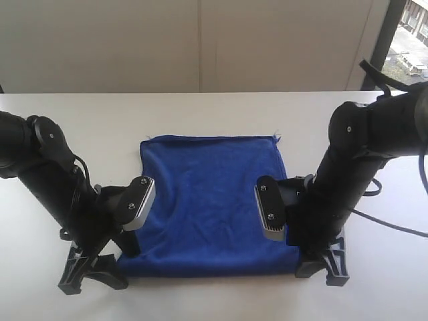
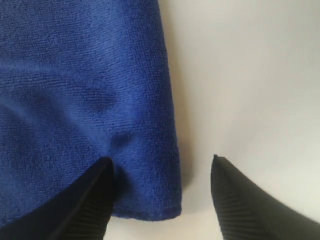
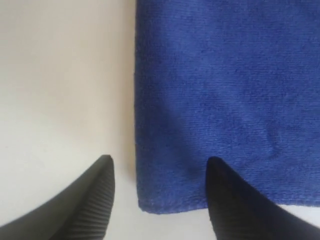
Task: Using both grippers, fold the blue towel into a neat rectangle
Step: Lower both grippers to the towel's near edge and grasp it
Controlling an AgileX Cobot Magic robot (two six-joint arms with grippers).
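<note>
The blue towel (image 1: 210, 200) lies flat on the bench (image 1: 200, 114), between the two arms.
The left end effector (image 2: 161, 159) and the right end effector (image 3: 159, 158) each stand with fingers apart, straddling a near corner of the towel: one finger over the cloth, the other over bare bench. Neither clamps the cloth.

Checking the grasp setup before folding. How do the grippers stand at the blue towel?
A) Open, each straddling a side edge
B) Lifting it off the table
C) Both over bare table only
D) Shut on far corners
A: the left gripper and right gripper each show one finger over the blue towel, one over the table.
</note>
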